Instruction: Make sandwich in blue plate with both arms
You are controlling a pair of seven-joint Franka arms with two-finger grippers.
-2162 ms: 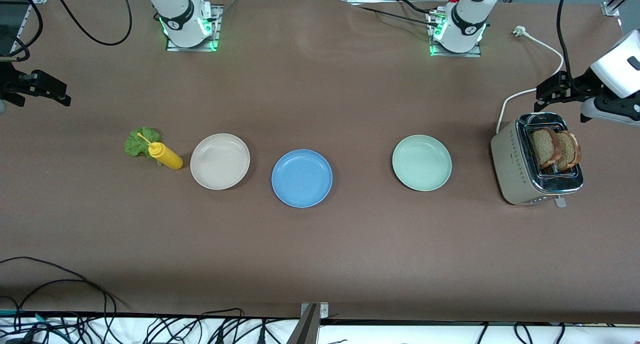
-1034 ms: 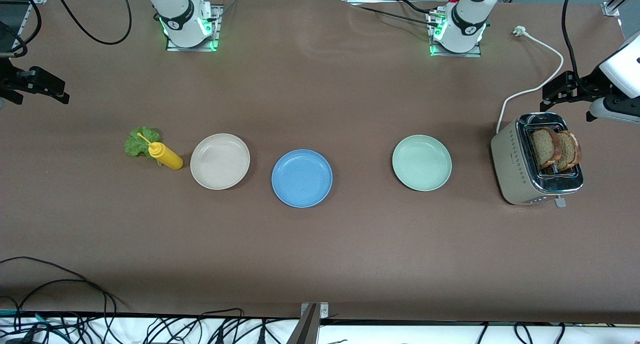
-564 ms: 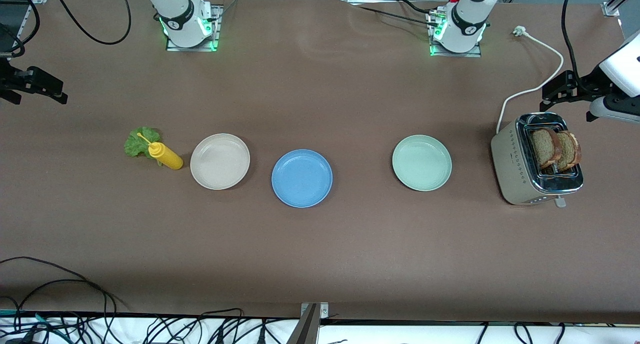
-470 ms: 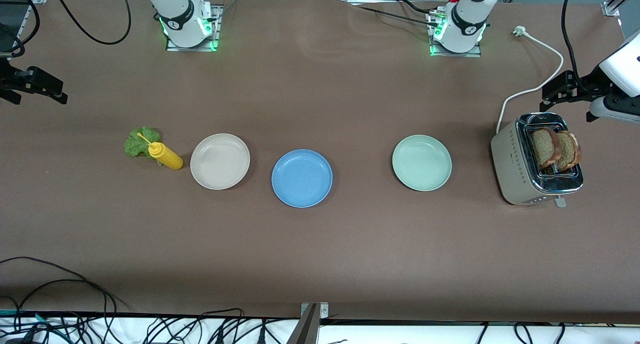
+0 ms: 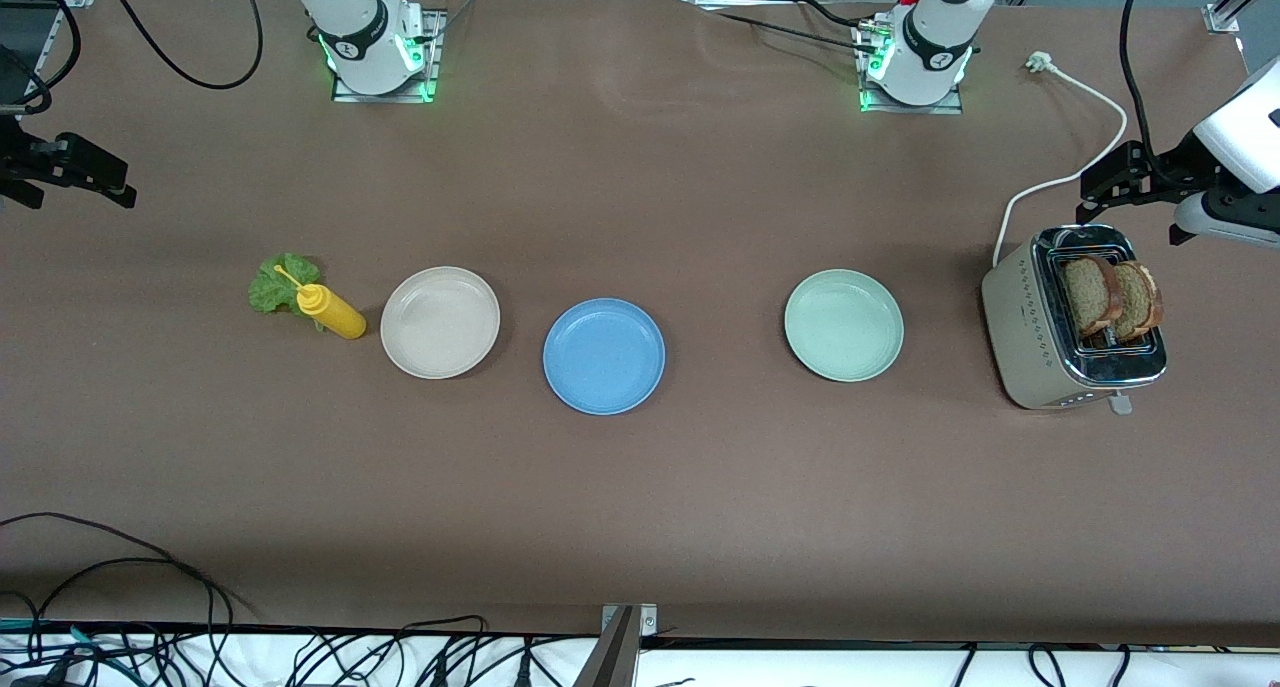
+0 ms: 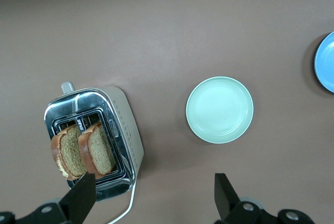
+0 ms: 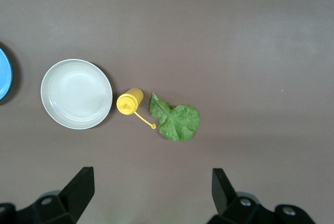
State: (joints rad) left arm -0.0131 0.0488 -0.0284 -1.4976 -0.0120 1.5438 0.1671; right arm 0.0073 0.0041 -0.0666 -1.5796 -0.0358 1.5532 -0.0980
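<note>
On the desk (image 5: pixel 640 487), the right tool (image 5: pixel 85 172) hangs wide and empty over the right arm's end. A lettuce leaf (image 5: pixel 275 282) lies flat, touching a yellow squeeze bottle (image 5: pixel 333 313), nozzle toward the leaf. Then come a beige plate (image 5: pixel 440 322), the bare blue plate (image 5: pixel 604 356), and a pale green plate (image 5: pixel 844 325). Two bread slices (image 5: pixel 1110 295) stand upright in the toaster (image 5: pixel 1020 337), and the left tool (image 5: pixel 1115 179) hangs wide above its edge.

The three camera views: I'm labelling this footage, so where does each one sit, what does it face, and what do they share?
Front view: high across the table, facing both arm bases; shows the blue plate, left gripper and right gripper.
Left wrist view: looks down on the toaster, bread slices and pale green plate; open jaws at its edge.
Right wrist view: looks down on the lettuce, yellow bottle and beige plate; open jaws.
Both wrist views catch the blue plate's edge.
</note>
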